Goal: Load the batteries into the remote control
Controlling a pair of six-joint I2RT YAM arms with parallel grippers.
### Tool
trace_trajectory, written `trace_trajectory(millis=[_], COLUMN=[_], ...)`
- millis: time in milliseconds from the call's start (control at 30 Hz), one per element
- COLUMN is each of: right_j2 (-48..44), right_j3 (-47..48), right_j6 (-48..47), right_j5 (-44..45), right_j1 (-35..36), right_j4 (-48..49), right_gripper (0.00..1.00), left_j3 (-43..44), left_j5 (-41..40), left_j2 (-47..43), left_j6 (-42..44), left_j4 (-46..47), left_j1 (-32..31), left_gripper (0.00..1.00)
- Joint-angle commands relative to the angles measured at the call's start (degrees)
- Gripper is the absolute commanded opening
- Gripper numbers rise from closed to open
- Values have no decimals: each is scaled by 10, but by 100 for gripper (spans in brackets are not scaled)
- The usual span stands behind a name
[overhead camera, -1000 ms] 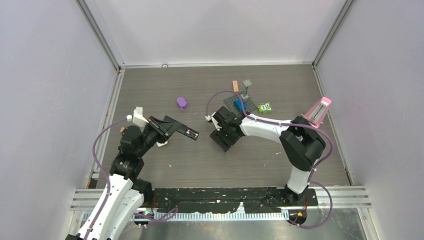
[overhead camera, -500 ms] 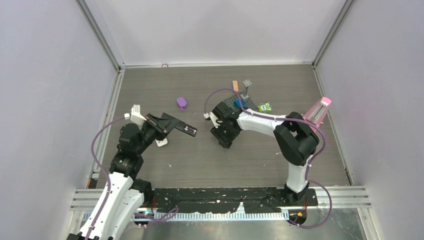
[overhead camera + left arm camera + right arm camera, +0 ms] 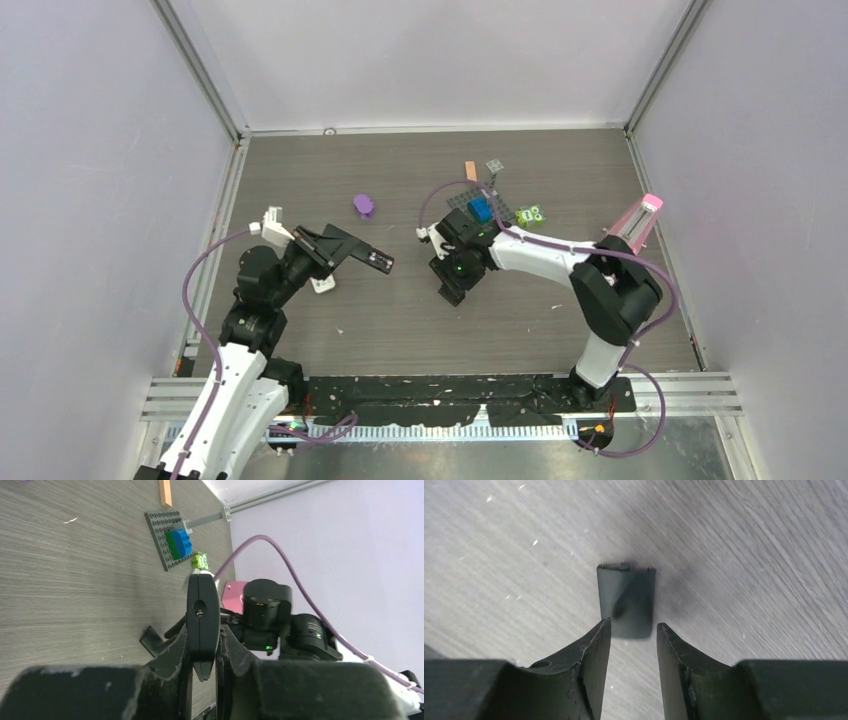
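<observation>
Remote (image 3: 202,605), judged light, stiff and slick, is clamped at its near end in left claw (image 3: 202,647) above tabletop (image 3: 400,320), while thin cover (image 3: 626,600) is flanked by right claw's (image 3: 633,626) half-parted jaws, grip not discernible.

Robotics lab cell: pale panel walls (image 3: 90,200) and aluminium frame posts (image 3: 200,75) are enclosing the wood-grain bench (image 3: 400,330) under the right gripper (image 3: 633,625); in front of it, cabled left arm (image 3: 255,300) and right arm (image 3: 540,255) are standing bolted to a taped rail (image 3: 450,385).

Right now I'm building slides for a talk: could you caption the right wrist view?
Right end effector, fingers parted, poised above a dark battery cover lying flat on the wood-grain table.
</observation>
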Motion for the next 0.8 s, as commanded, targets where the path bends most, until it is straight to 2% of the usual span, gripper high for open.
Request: trace_trajectory(millis=[0,233,300,400,467,600,767], right_j2=[-96,-185,-184,-165,-150,-109,-35], right_j3=[-10,-23,-20,-17,-16,1,41], right_j6=[22,34,36,36,37,34,26], right_j5=[-14,-26,-11,16,35,50,40], right_j1=[4,10,11,17,24,29,30], right_j4=[43,61,47,25,9,-23,-63], right_gripper=[24,26,33,53,62,69,71], left_j3=[25,42,43,45,44,45,43], left_j5=[30,55,50,31,15,10,10], left_j2=[2,25,24,18,14,14,14], left_j6=[63,131,136,142,146,150,150], left_j4=[37,13,4,-15,-29,-38,-38], left_j1=[3,3,3,3,3,3,3], left_gripper=[0,0,0,0,0,0,0])
